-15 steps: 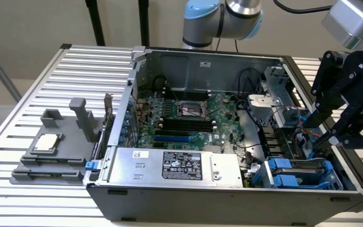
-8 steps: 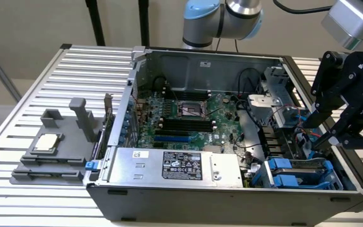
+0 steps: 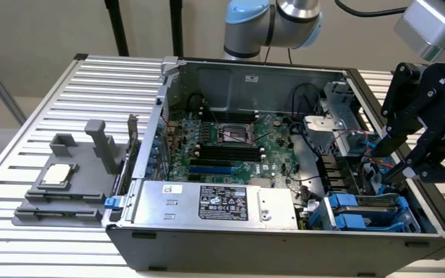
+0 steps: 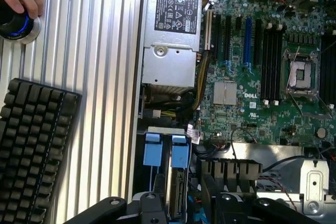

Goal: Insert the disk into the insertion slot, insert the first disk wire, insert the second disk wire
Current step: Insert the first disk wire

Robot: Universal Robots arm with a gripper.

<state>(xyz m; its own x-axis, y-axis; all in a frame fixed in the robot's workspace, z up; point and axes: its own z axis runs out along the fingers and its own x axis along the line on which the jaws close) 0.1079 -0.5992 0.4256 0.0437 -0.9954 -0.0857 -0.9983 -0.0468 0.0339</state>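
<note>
Now the gripper (image 3: 396,161), jaws spread and empty, hangs near the slot (image 3: 402,213), a grey-blue cage with bright blue tabs (image 3: 345,201) in the case's (image 3: 284,246) corner.

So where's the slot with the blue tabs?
The insertion slot sits inside the computer case at the exterior view's lower right, beside the silver power supply box and close to the open gripper.

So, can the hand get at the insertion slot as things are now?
Probably yes. The hand hangs open above the case's side, near the insertion slot, and the case has no cover on. Thin wires beside the slot may get in the way.
</note>
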